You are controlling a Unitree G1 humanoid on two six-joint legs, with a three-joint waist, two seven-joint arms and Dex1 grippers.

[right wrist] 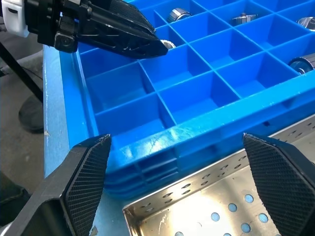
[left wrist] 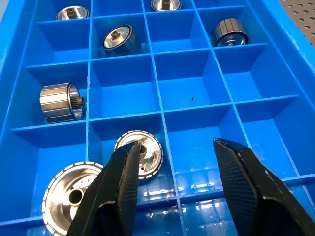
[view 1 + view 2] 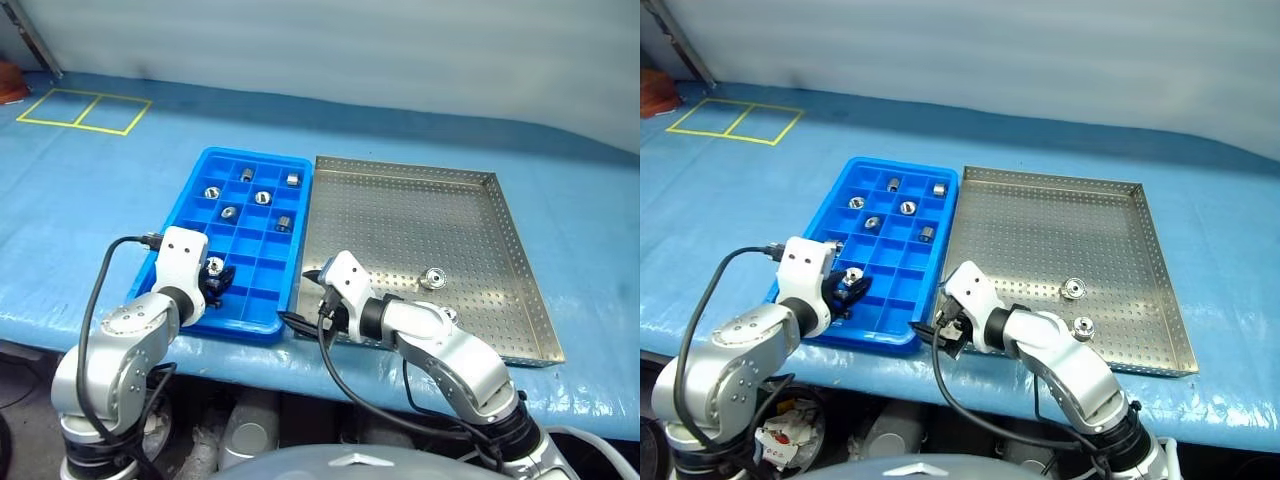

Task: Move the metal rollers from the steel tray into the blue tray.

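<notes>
The right gripper [image 3: 940, 333], fingers spread wide and empty at the near corner where the bright blue compartmented plastic tray [image 3: 196, 187] meets the perforated flat steel tray [image 3: 520, 240], has two shiny metal rollers [image 3: 1073, 289] off to its right, while the left gripper [image 2: 179, 162], fingers partly open and empty, hovers over one already dropped in.

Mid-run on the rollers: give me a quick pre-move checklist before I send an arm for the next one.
1. Left gripper empty: ok, fingers parted over the blue tray, nothing between them.
2. Last roller seated: ok, a roller lies in a compartment just beyond the left fingers.
3. Right gripper ready: ok, wide open, empty, at the near corner of the steel tray.
4. Rollers left to move: not ok, two rollers sit on the steel tray.
5. Free compartments: ok, many stand empty.
6. Left arm clear of the blue tray: not ok, it hangs over the near rows.
</notes>
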